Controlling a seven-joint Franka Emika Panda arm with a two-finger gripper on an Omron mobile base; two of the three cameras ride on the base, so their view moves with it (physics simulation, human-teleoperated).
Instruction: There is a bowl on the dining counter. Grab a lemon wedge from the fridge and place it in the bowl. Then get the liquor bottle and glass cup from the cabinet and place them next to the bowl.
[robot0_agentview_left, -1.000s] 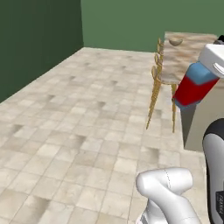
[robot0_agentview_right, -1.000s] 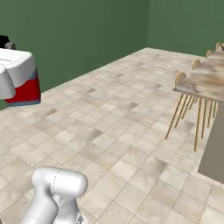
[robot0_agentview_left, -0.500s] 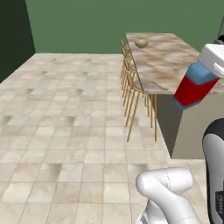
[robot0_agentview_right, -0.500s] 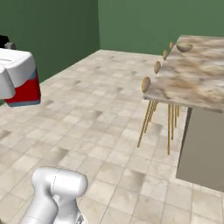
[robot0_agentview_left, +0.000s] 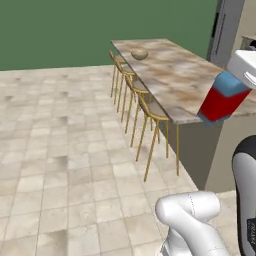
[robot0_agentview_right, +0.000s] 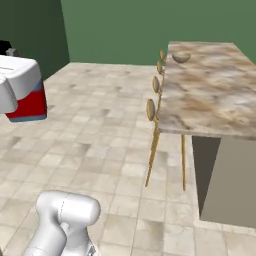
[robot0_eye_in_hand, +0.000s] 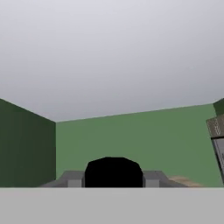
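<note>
My gripper (robot0_agentview_left: 233, 80) is shut on the liquor bottle (robot0_agentview_left: 220, 102), a squat bottle with blue shoulders and a red body, carried high in the air and tilted. From the other side the liquor bottle (robot0_agentview_right: 30, 104) hangs under the white hand with the gripper (robot0_agentview_right: 24, 92) around it. In the hand view the bottle's black cap (robot0_eye_in_hand: 113, 171) sits between the grey fingers (robot0_eye_in_hand: 72, 178). The olive-tan bowl (robot0_agentview_left: 139, 55) stands at the far end of the long marbled dining counter (robot0_agentview_left: 180, 80), far from the bottle. The lemon wedge, glass cup and cabinet are out of view.
Yellow-framed stools (robot0_agentview_left: 150, 107) line the counter's left side over a tiled floor (robot0_agentview_left: 60, 165). A tall grey fridge (robot0_agentview_left: 225, 27) stands behind the counter at the right. Green walls (robot0_agentview_right: 120, 30) close the room at the back.
The whole picture has swung, so the camera moved with the base: the dining counter and bowl now lie closer and more central. The bottle stays in the same grip.
</note>
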